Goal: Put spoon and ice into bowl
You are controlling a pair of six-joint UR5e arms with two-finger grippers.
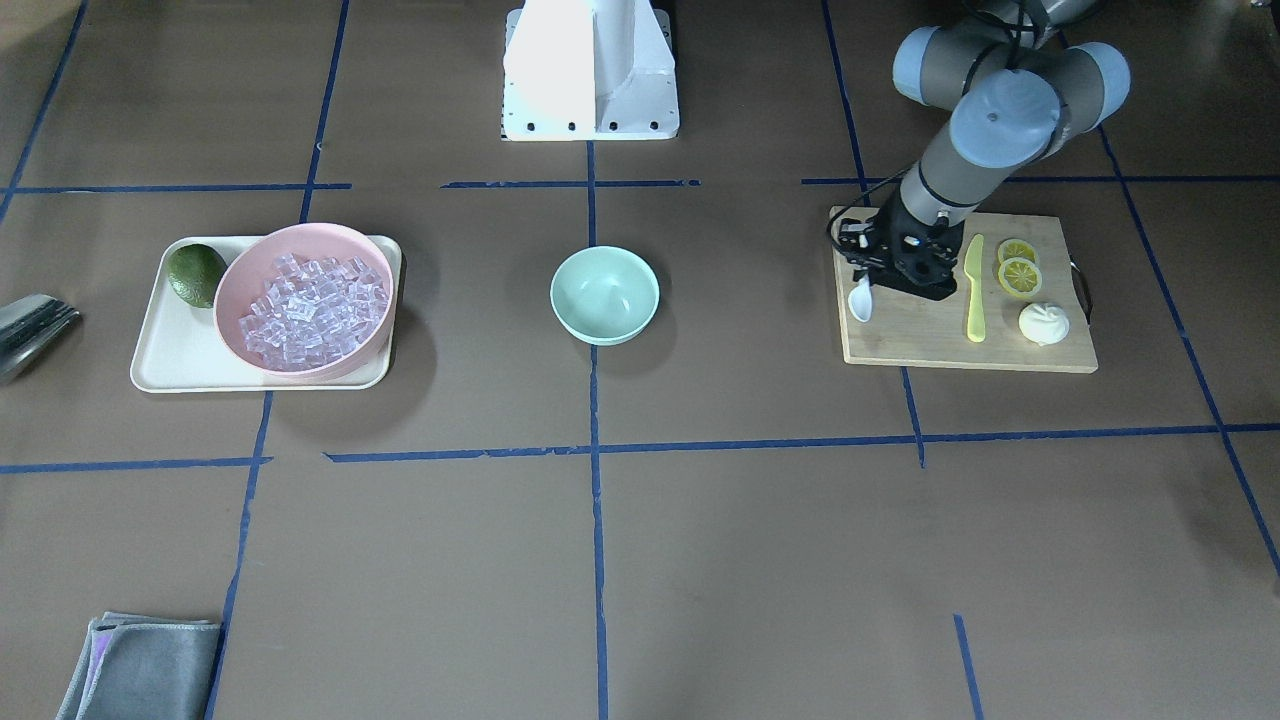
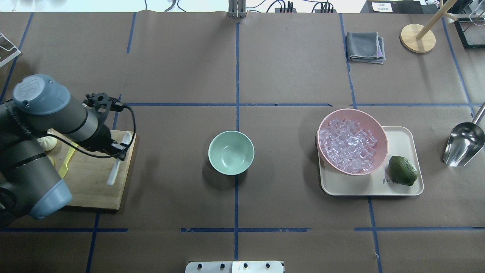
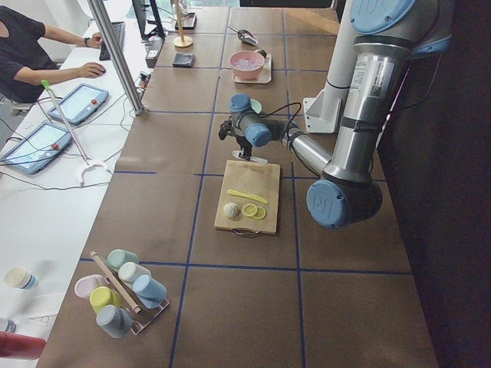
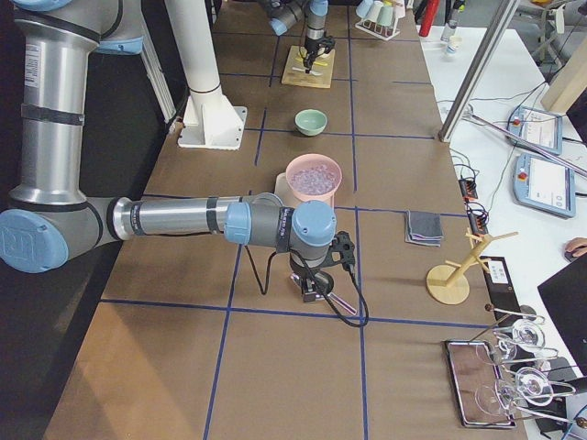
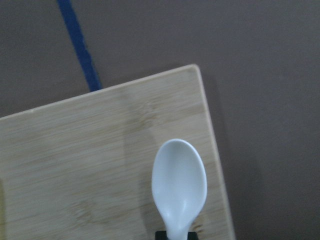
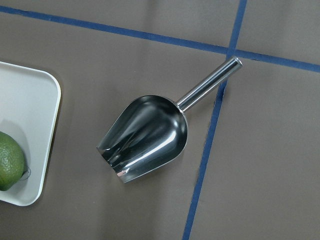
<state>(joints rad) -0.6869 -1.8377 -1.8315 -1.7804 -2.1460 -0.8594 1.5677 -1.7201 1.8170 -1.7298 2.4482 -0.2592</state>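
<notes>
The spoon point(image 5: 179, 185) is clamped at its handle, just behind the scoop, between the jaws of the left gripper point(image 1: 878, 275). It hangs scoop-outward over the corner of the board point(image 2: 94, 182), and its shadow falls apart from it on the wood.

The bowl point(image 2: 242, 146) stands mid-table, well apart from the board, with neither spoon nor ice in it yet. The ice point(image 2: 346, 144) is heaped in a pink bowl point(image 2: 380, 132), which stands on the end of a tray point(image 2: 401, 136) nearer the bowl. An avocado point(image 2: 402, 170) lies beside it on the same tray.

On the board, beside the left gripper, lie a knife point(image 1: 975, 290), two lemon slices point(image 1: 1019, 270) and a white bun point(image 1: 1044, 323).

A metal scoop point(image 6: 145, 137) lies on the table just past the tray. The right gripper point(image 4: 321, 291) hangs above it. Its jaws are wide apart. A grey cloth point(image 2: 365, 46) lies folded at the far side.
</notes>
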